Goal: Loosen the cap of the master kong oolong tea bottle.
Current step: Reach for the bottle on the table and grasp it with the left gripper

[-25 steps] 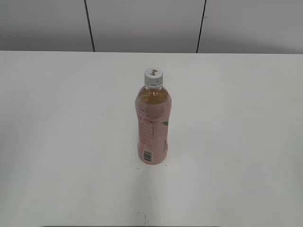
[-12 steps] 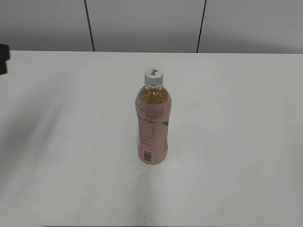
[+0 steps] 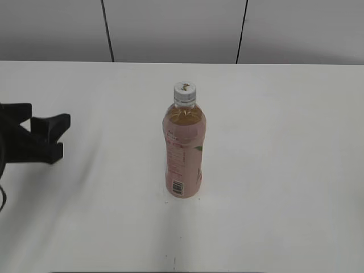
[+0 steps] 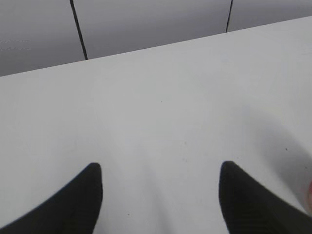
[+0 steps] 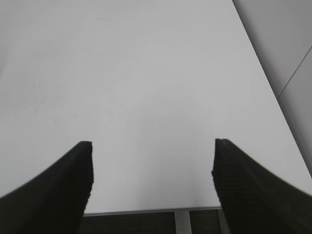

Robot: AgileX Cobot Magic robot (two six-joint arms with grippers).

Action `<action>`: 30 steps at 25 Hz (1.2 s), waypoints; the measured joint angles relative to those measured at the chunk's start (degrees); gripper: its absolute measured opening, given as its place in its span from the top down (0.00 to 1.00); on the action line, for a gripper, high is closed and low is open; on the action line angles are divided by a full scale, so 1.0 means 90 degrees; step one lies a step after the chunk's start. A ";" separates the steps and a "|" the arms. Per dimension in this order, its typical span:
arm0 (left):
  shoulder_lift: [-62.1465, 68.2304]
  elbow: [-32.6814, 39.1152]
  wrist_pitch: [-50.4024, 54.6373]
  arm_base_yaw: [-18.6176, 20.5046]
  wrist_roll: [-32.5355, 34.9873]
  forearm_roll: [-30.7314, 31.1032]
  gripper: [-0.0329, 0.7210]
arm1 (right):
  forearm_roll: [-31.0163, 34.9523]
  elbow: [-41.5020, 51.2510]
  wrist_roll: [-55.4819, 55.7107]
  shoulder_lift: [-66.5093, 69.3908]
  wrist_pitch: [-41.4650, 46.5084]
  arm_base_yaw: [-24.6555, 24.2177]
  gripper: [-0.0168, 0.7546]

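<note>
The master kong oolong tea bottle (image 3: 183, 156) stands upright in the middle of the white table (image 3: 284, 142), amber tea inside, pale pink label with a barcode low down. Its white cap (image 3: 185, 89) sits on the neck. My left gripper (image 3: 54, 135) is at the left edge of the exterior view, well left of the bottle, open and empty. In the left wrist view its jaws (image 4: 158, 168) are spread over bare table, with a pink sliver of the bottle (image 4: 309, 195) at the right edge. My right gripper (image 5: 151, 144) is open and empty over bare table; it is out of the exterior view.
A grey panelled wall (image 3: 170, 28) runs behind the table's far edge. The right wrist view shows the table's edge (image 5: 146, 211) with a dark gap and a table leg below it.
My left gripper has come into the exterior view from the left edge and moved right toward the bottle. The bottle has not moved.
</note>
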 joint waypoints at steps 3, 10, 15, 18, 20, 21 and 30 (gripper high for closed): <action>0.0372 0.0782 -0.1605 0.0000 -0.0349 0.0736 0.35 | 0.0000 0.0000 0.0000 0.0000 0.0000 0.0000 0.23; 0.1754 0.0951 -0.4281 0.0000 -0.0554 0.2409 0.34 | 0.0000 0.0000 0.0000 0.0000 0.0000 0.0000 0.23; 0.2724 0.0812 -0.4539 -0.0007 -0.0559 0.3116 0.22 | 0.0000 0.0000 0.0000 0.0000 0.0000 0.0000 0.23; 0.3098 0.0563 -0.4562 -0.0007 -0.0559 0.3389 0.16 | 0.0000 0.0000 0.0000 0.0000 0.0000 0.0000 0.23; 0.3213 0.0397 -0.4562 -0.0007 -0.0602 0.3661 0.15 | 0.0000 0.0000 0.0000 0.0000 0.0000 0.0000 0.23; 0.3228 0.0287 -0.4562 -0.0007 -0.0653 0.3830 0.15 | 0.0000 0.0000 0.0000 0.0000 0.0000 0.0000 0.23; 0.3356 -0.0974 -0.4526 -0.0012 -0.1915 0.5160 0.17 | 0.0000 0.0000 0.0000 0.0000 0.0000 0.0000 0.23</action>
